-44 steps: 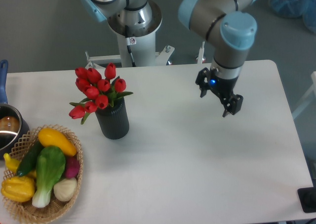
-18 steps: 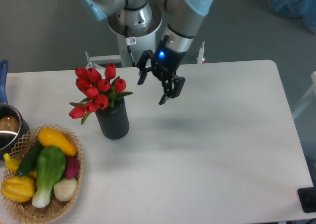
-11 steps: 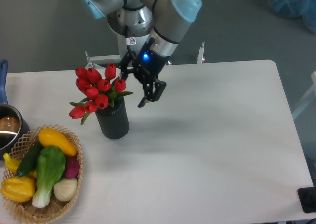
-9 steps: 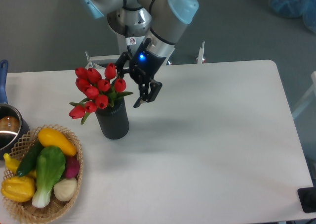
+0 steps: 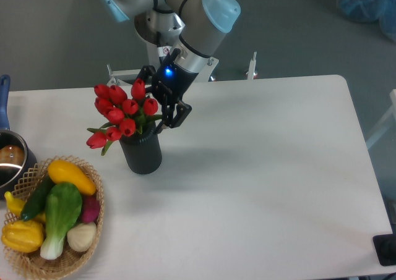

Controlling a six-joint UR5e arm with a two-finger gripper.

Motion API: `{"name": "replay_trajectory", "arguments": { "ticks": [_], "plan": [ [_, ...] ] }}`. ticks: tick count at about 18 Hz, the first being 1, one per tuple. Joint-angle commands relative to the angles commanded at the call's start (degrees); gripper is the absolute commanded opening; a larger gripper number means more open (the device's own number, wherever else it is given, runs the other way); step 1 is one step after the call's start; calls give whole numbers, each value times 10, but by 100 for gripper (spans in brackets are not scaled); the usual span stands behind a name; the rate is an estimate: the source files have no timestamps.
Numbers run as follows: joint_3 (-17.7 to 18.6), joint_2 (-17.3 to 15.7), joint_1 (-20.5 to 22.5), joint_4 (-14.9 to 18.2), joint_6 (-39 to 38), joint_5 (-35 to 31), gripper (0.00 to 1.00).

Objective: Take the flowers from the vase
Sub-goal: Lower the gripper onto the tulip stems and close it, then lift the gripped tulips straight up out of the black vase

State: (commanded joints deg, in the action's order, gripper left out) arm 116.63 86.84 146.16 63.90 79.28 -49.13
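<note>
the jaws stand apart with some of the flowers between them; the gripper hangs at the right edge of the flowers, its fingers angled down and to the left, one finger seeming to overlap the rightmost blooms, though from this single high view i cannot tell whether it touches them. the approach looks side-on and tilted, probably so the fingers can straddle the bunch. the flowers sit in the vase, heads fanning up and left, stems hidden inside it. the vase stands upright on the white table, which lets the bunch lift straight out. a wicker basket of vegetables lies near the front left, a metal pot at the left edge.
</note>
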Motion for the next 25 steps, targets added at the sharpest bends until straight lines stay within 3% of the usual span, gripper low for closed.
{"name": "replay_trajectory", "arguments": {
  "ticks": [5,8,16,22,25],
  "plan": [
    [4,-6,1,1,0,1,36],
    [8,-12,1,1,1,9,28],
    [16,-22,1,1,1,14,18],
    [24,-32,3,1,4,18,18],
    [27,-52,2,21,4,32,17]
  ]
}}
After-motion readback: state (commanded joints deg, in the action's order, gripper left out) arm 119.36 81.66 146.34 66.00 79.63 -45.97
